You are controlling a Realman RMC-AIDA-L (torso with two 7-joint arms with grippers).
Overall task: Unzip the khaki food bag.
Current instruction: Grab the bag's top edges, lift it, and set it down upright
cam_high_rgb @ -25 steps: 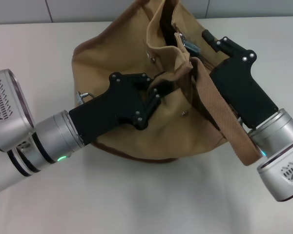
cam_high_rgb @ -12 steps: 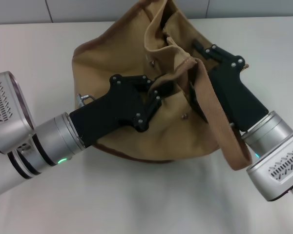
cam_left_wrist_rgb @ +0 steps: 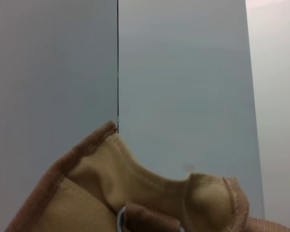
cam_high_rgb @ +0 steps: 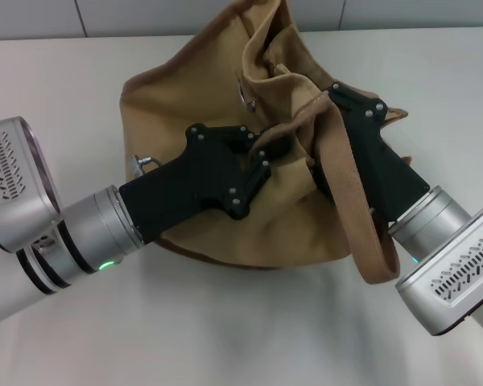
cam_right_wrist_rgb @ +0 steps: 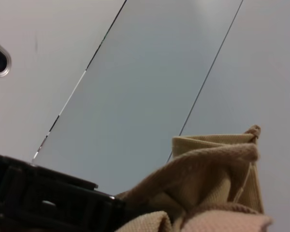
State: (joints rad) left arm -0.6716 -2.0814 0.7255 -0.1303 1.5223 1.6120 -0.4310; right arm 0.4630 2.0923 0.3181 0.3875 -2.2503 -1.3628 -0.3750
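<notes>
1. At the left of the head view, the left gripper [cam_high_rgb: 275,145] is seen reaching in from the left arm, its black body laid over the front face of the khaki food bag [cam_high_rgb: 185,104].
2. Its fingertips are pressed into a fold of canvas near the bag's top; they are nearly together, pinching the canvas.
3. Beside the left gripper's body, a metal ring [cam_high_rgb: 138,162] is seen at the bag's side.
4. The bag is slumped on the white table [cam_high_rgb: 225,330], between the two grippers.
5. Right of the left gripper, a strap handle [cam_high_rgb: 350,197] is draped across the right gripper [cam_high_rgb: 332,90].
6. The right gripper's fingertips are buried in the bag's top folds; their state cannot be told.
</notes>
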